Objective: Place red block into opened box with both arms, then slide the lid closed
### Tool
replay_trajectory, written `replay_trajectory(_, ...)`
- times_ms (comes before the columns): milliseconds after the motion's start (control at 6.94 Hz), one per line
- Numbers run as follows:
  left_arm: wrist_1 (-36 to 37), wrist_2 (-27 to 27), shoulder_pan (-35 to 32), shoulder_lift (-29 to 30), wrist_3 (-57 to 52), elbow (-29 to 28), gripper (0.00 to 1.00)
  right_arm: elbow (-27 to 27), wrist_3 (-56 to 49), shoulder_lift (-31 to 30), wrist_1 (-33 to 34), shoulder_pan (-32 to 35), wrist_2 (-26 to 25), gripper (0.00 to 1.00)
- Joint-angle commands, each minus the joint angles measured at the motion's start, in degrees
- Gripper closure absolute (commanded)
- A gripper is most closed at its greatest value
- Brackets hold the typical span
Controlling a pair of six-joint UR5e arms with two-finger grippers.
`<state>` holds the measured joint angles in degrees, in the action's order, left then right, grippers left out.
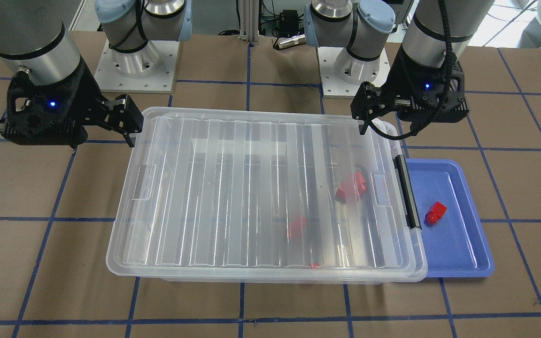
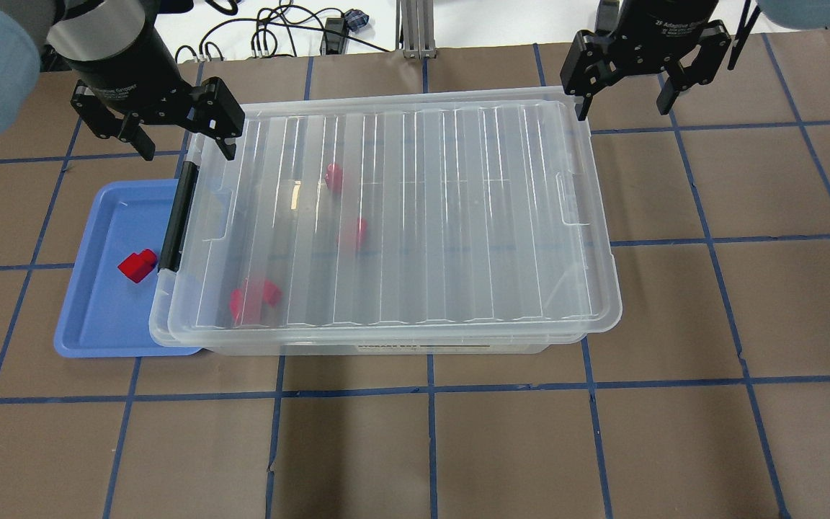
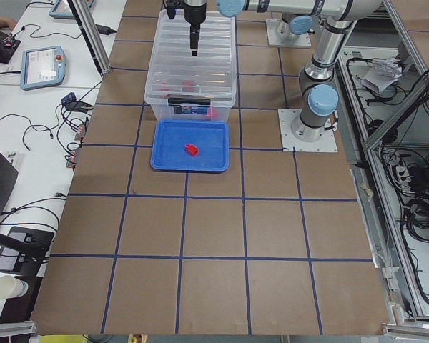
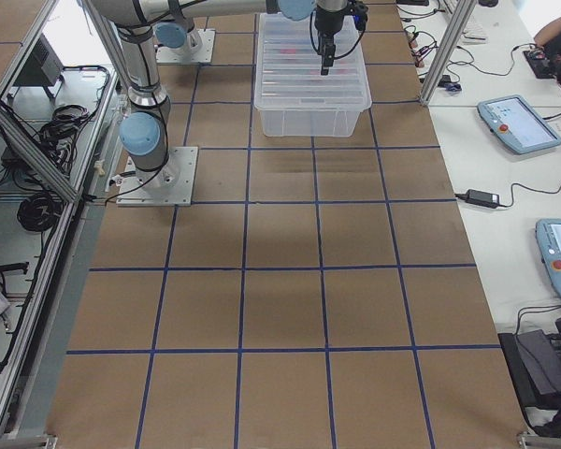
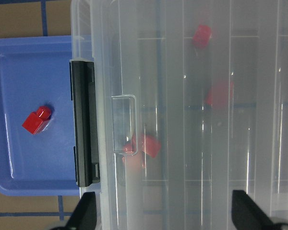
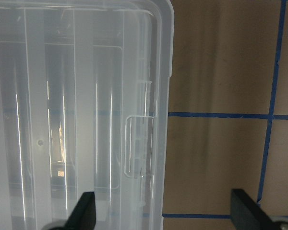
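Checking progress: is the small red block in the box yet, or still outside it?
Outside. The red block lies on the blue tray, apart from the box, just past its black bar.

- Left gripper (image 2: 190, 151): jaws at wide spread, fingers (image 2: 224, 119) pointing straight down, pads unloaded.
- Left arm (image 1: 442, 28): last link stands near vertical directly above the tool. The blue indicator light (image 1: 427, 86) on the tool body is lit.
- Right gripper (image 2: 624, 108): jaws at wide spread, fingers pointing straight down, pads unloaded.
- Right arm (image 1: 26, 42): last link near vertical above the tool, with the tool's own blue light lit.
- The two tools hang well apart from each other, at similar height.
- Each wrist view shows its own two fingertips at the lower corners, far apart.
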<state>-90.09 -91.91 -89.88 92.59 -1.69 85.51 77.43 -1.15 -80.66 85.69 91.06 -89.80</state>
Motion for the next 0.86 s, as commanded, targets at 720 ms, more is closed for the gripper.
replay_trajectory(720, 0.0, 0.06, -2.05, -0.74, 0.11, -0.43, 0.0, 17.49, -1.57, 2.87, 19.77, -0.71, -3.89, 0.0)
